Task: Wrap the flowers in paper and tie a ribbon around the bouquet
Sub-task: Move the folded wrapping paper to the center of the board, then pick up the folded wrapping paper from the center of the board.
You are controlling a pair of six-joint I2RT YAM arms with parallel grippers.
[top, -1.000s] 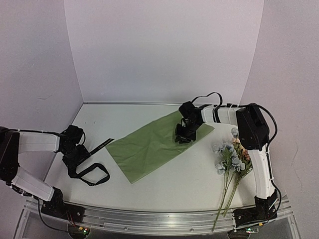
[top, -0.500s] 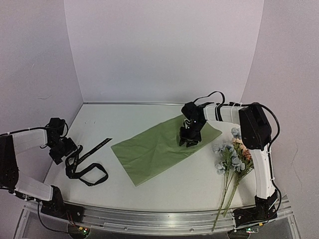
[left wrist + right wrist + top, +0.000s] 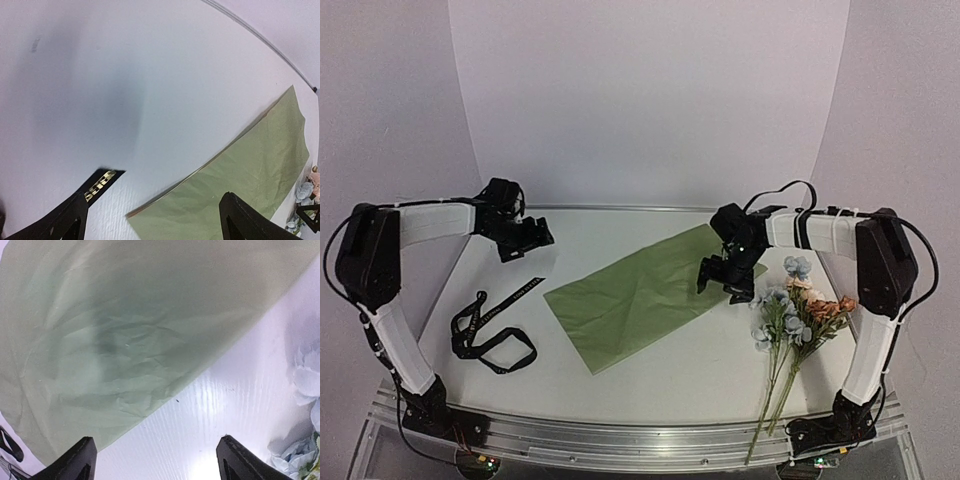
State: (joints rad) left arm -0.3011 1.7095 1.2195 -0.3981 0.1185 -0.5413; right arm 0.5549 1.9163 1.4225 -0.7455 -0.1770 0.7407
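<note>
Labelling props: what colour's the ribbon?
The ribbon is black with pale lettering; clearest in left wrist view.

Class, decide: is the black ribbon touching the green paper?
Apart. The left wrist view shows bare white table between the end of the ribbon and the nearest corner of the paper; the top view shows the same gap.

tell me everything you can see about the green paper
The paper is a large olive-green rectangular sheet, lying flat and unfolded on the table, set diagonally from near left to far right. It looks thin and lightly creased, most wrinkled near its right end. The open right gripper hovers over that end, gripping nothing. The flowers lie apart to its right, the ribbon apart to its left.
</note>
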